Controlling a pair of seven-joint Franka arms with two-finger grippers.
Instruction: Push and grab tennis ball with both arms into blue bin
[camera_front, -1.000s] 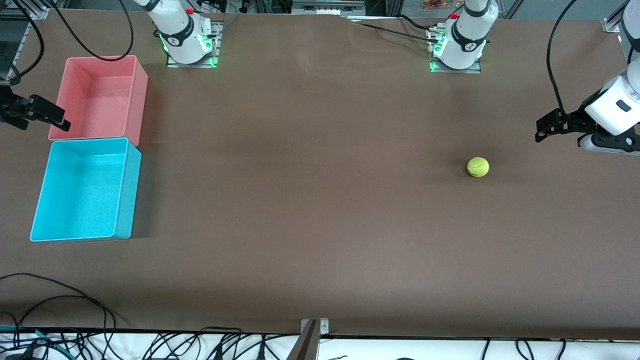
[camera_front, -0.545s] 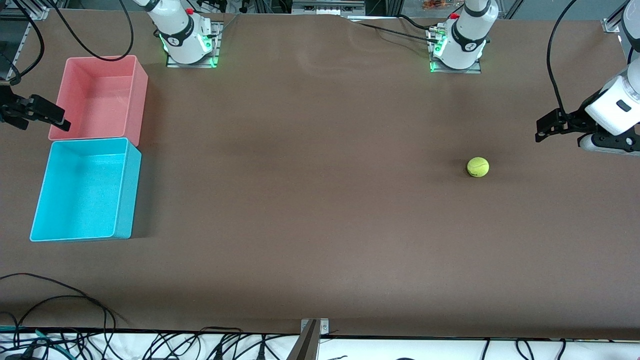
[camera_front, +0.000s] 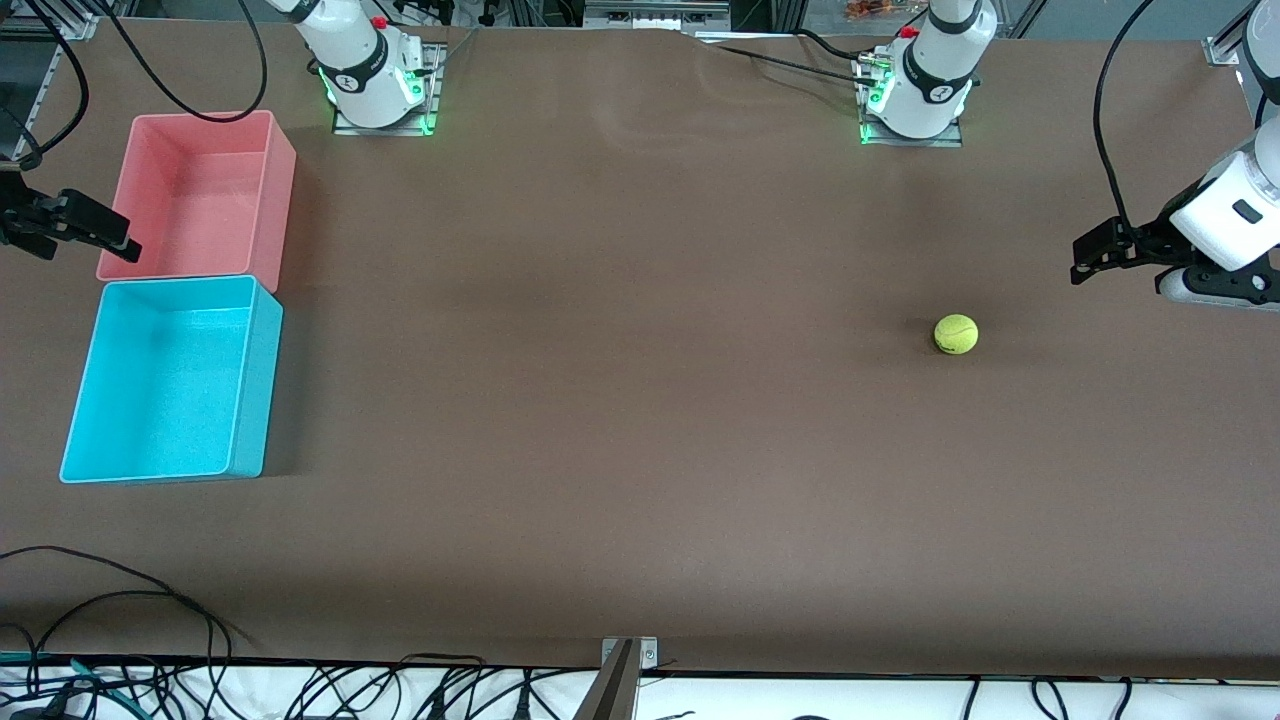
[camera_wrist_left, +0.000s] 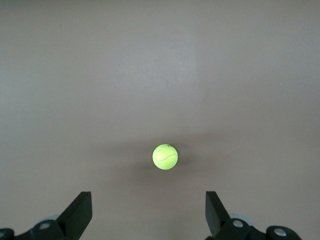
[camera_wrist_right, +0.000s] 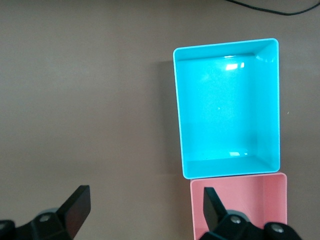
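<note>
Right now the tennis ball (camera_front: 956, 334) lies alone on the brown table (camera_front: 640, 420), toward the left arm's end and well apart from both bins. The left gripper (camera_front: 1092, 260) hangs over the table near that end, high up and well away from the ball; the left wrist view shows its two fingers (camera_wrist_left: 77, 215) spread wide with nothing between them and the ball (camera_wrist_left: 165, 156) on the table ahead of them. At the right arm's end sits the blue bin (camera_front: 245, 400), holding nothing, with the pink bin (camera_front: 270, 190) touching or just beside it, farther from the front camera. The right gripper (camera_front: 95, 232) hovers by the pink bin's outer wall, jaws wide apart and holding nothing; its wrist view looks down on the blue bin (camera_wrist_right: 227, 170) and part of the pink bin (camera_wrist_right: 240, 205).
</note>
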